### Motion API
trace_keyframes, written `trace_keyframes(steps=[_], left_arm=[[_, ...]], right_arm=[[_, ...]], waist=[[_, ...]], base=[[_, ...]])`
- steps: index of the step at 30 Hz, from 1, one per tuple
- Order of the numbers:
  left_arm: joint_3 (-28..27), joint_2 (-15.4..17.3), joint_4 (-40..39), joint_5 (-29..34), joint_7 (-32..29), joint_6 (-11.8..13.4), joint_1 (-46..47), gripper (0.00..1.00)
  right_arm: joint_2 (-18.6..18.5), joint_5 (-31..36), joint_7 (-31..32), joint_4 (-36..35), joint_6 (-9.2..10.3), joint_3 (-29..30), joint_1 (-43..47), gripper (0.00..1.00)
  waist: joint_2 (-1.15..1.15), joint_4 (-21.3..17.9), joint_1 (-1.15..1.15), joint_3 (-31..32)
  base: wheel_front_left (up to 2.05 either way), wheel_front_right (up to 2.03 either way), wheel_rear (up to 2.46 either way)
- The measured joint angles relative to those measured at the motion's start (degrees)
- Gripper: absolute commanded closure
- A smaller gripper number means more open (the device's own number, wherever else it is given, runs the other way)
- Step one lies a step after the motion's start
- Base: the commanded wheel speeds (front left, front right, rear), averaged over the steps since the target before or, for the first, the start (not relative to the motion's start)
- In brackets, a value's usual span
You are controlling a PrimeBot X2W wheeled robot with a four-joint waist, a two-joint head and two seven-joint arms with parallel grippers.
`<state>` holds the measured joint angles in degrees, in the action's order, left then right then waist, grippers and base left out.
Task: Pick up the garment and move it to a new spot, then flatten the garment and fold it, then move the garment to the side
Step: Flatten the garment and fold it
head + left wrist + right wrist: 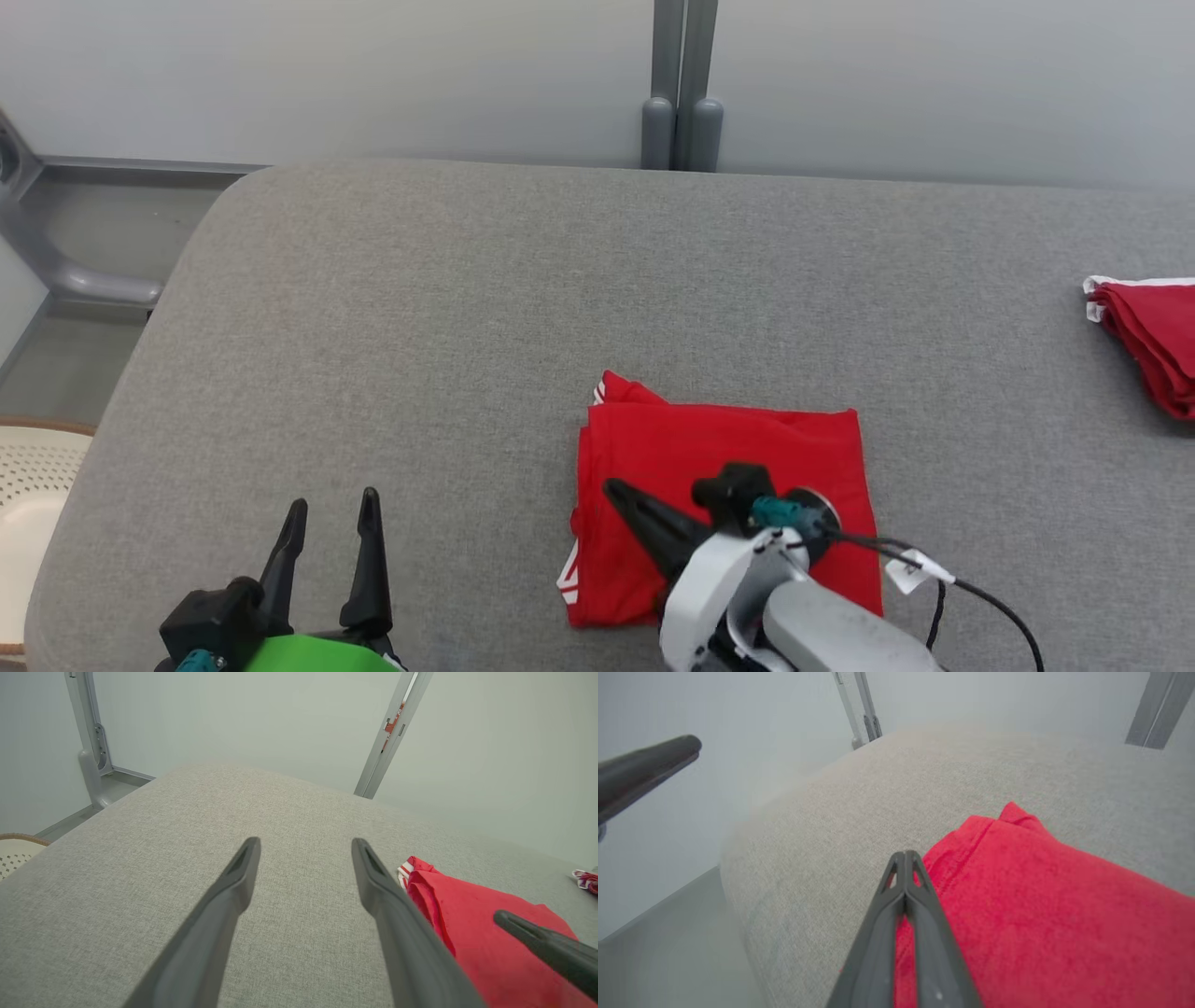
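One red garment (728, 439) lies folded into a neat, nearly square packet on the grey desk (420, 327). It sits close to the near edge and right of centre, slightly wider side to side than front to back, with white-striped trim showing at its left corners. Folding looks finished, so by my reading what remains is moving it to the side.

Directly over the packet's near-left part is the right gripper (618, 490), its fingers angled toward the far left. In the right wrist view the right gripper's two fingers are pressed together, tips just above the garment's left border, with no cloth visibly caught between them. I cannot tell whether they rest on the fabric.

Well off to the garment's left is the left gripper (331, 532), spread wide over bare desk and holding nothing.

The right arm is plainly nearer. A second red cloth (1148, 336) lies well apart at the desk's far right.
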<state>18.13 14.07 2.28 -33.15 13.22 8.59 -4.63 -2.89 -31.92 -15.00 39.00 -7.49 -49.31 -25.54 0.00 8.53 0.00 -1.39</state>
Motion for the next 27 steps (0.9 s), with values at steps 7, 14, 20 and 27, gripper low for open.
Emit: trace_keyframes(steps=[7, 14, 20, 27], left_arm=[[-0.1, 0.2, -0.2, 0.5, 0.5, -0.1, 1.1, 0.00], [-0.6, -0.4, 1.3, 1.0, 1.1, -0.4, 2.5, 0.00], [-1.5, -1.6, 2.6, 1.4, 1.5, -1.0, 2.4, 0.00], [-3.2, -2.6, 3.8, 2.2, 1.7, -1.6, 0.4, 0.00]], right_arm=[[-1.0, 9.2, -0.1, -13.3, 0.01, 19.2, 6.0, 0.28], [-0.3, 15.2, -0.1, -22.9, 0.01, 32.1, 13.1, 0.00], [-0.1, 17.0, -0.1, -26.8, 0.01, 39.0, 17.8, 0.00], [0.0, 16.8, -0.1, -29.1, 0.01, 42.2, 21.4, 0.00]], waist=[[0.00, -2.7, 0.00, 0.4], [0.00, -5.8, 0.00, 1.2], [0.00, -7.9, 0.00, 1.8], [0.00, -8.9, 0.00, 2.5]], base=[[0.00, 0.00, 0.00], [0.00, 0.00, 0.00], [0.00, 0.00, 0.00], [0.00, 0.00, 0.00]])
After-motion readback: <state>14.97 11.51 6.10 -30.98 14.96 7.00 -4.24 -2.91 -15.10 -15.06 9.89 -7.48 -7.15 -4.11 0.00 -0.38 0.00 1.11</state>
